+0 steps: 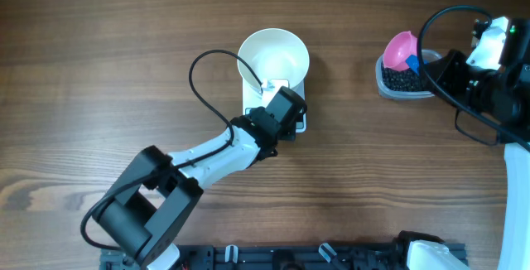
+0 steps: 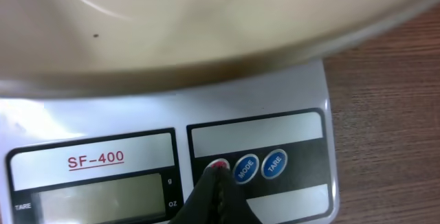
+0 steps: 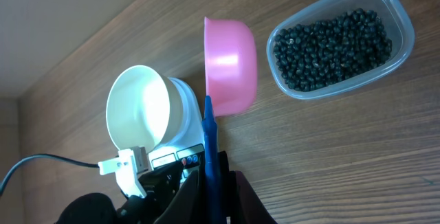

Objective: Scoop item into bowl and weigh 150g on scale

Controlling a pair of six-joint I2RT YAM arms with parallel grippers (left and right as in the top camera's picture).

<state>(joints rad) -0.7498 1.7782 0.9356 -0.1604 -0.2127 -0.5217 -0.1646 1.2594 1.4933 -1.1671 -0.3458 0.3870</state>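
The white bowl (image 1: 273,52) stands empty on the small white scale (image 1: 300,121). My left gripper (image 1: 286,114) is over the scale's front edge. In the left wrist view it (image 2: 218,172) is shut, and its tip touches the red button (image 2: 220,163) beside the two blue ones. No digits are readable on the display (image 2: 100,198). My right gripper (image 3: 218,176) is shut on the blue handle (image 3: 209,138) of a pink scoop (image 3: 230,62). The scoop (image 1: 400,49) hangs above the clear tub (image 1: 383,88) holding the black beans (image 3: 333,42).
The left arm (image 1: 199,162) runs from the table's front left up to the scale, with a black cable (image 1: 203,67) looping beside the bowl. The right arm (image 1: 489,79) fills the right edge. Bare wood lies between scale and tub.
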